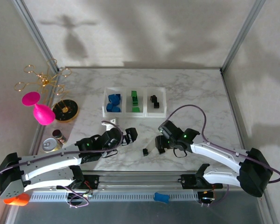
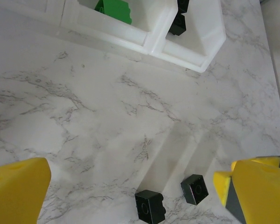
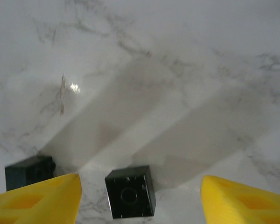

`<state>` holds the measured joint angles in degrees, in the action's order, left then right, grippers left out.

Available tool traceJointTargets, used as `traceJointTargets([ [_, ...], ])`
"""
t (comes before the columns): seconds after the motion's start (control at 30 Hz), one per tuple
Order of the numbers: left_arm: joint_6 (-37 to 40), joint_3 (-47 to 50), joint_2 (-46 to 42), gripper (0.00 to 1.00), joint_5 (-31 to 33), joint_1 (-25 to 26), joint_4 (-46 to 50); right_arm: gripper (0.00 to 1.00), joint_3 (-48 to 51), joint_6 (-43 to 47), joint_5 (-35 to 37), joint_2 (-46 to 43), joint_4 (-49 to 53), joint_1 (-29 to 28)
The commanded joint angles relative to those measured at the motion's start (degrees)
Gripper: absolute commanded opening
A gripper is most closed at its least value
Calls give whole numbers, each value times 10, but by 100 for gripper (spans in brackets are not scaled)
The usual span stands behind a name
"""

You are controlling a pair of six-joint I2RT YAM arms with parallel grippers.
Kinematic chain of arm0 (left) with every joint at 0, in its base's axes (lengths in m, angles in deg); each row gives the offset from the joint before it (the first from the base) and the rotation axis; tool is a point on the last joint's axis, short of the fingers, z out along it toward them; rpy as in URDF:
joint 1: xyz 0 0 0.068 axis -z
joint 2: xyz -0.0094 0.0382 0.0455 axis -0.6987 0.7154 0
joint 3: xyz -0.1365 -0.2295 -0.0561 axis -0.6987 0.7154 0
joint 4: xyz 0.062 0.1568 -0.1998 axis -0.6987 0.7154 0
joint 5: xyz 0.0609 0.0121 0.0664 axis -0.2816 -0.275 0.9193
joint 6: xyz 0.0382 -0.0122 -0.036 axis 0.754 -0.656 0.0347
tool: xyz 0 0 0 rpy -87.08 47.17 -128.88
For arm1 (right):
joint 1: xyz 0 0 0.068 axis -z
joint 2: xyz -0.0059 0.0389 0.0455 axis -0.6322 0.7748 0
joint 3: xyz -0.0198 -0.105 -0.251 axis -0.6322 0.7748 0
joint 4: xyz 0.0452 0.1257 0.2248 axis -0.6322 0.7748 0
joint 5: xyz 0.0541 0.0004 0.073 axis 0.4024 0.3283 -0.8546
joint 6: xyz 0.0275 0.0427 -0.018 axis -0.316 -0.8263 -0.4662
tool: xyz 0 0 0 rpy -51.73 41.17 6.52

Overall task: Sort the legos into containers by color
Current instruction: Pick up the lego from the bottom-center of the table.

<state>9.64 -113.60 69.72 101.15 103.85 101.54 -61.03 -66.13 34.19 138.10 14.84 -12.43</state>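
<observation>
Here, item by item, is what you have.

**Top external.**
- Containers (image 1: 134,115): a joined row of three at the far middle of the desk (image 1: 196,93). It holds blue legos (image 1: 114,103) on the left, green legos (image 1: 135,100) in the middle and black legos (image 1: 154,101) on the right. The sort looks nearly done.
- Spare black brick (image 1: 145,151): loose on bare marble, well short of the row.
- Right fingers (image 1: 160,148): just beside that brick, pointing down.
- Left fingers (image 1: 132,134): off to the side, probably to leave the right arm its lane.

**Left wrist.**
- Left fingers (image 2: 18,193): spread wide and holding nothing.
- The spare black brick (image 2: 150,206) and the target black brick (image 2: 195,189) lie near each other but apart.
- The containers' rim (image 2: 151,42) stands well ahead. Open desk lies between, so you have free room up to that wall.

**Right wrist.**
- Right fingers (image 3: 245,198): wide apart with nothing gripped. They straddle the target black brick (image 3: 130,191) with a gap on each side, apparently lined up for a straight close.
- The spare black brick (image 3: 29,171) sits close outside one finger, so watch that edge as you descend.
</observation>
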Motion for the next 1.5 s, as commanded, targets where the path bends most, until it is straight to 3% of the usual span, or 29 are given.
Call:
traceJointTargets([
  [0.0,-26,13,-6,100,15,7,11,69,22,-42,-12,0,4,-19],
  [0.4,-38,18,-10,100,34,10,26,65,31,-60,20,76,-36,-70],
  [0.9,-40,16,-11,100,44,10,34,37,27,-66,43,107,-43,-82],
  [1.03,-39,14,-16,100,49,10,31,36,14,-60,48,98,-39,-82],
  [1.23,-25,-8,-9,100,67,9,33,35,-50,-29,75,101,-15,-70],
  [1.47,5,-37,3,100,80,-1,22,36,-137,46,87,126,-25,6],
])
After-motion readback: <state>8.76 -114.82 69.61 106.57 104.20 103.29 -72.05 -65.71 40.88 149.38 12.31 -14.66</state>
